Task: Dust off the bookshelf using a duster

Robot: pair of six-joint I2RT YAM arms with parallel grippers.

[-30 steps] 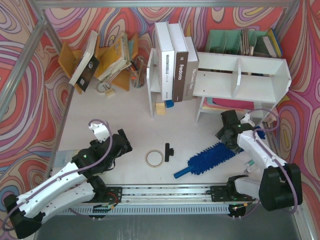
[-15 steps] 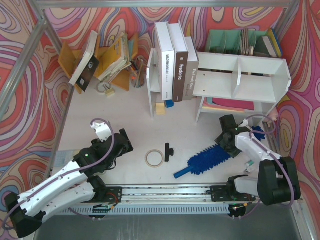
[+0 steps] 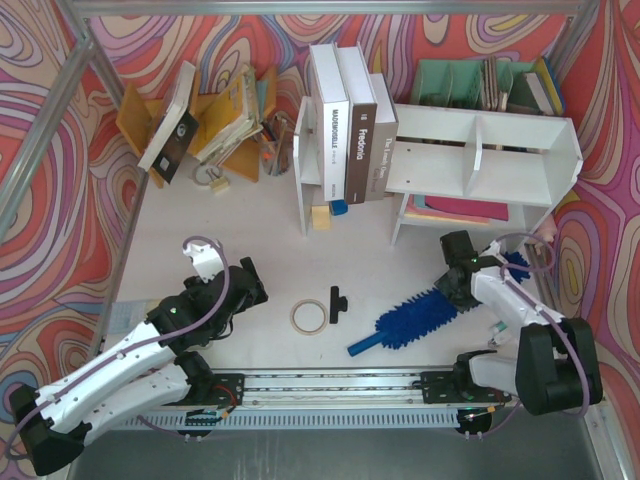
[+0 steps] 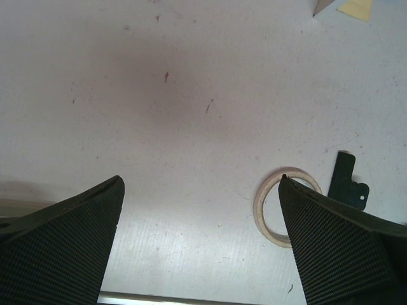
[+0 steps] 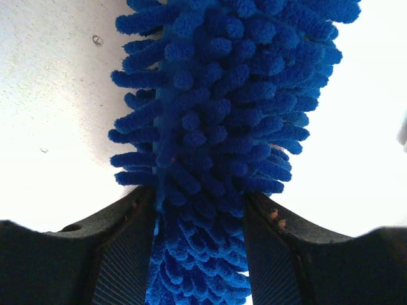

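Right wrist view: my right jaws pinch the duster (image 5: 210, 127) by its fluff, both sides touching; my left jaws gape wide, empty, over the tabletop (image 4: 191, 95).

A pale tape ring (image 3: 308, 316) is lying flat on the white table (image 3: 230, 240). A small black T-shaped piece (image 3: 337, 302) is sitting just to its right, not touching it. Further back, three thick books (image 3: 352, 125) are standing upright side by side, their white, brown and grey spines facing me. A yellow block (image 3: 320, 217) and a smaller blue block (image 3: 339, 208) are resting near their foot. In the back left corner a yellow-orange wooden rack (image 3: 135, 115) is holding several leaning books. At the back right, a teal slotted organizer (image 3: 445, 82) is carrying a few more.
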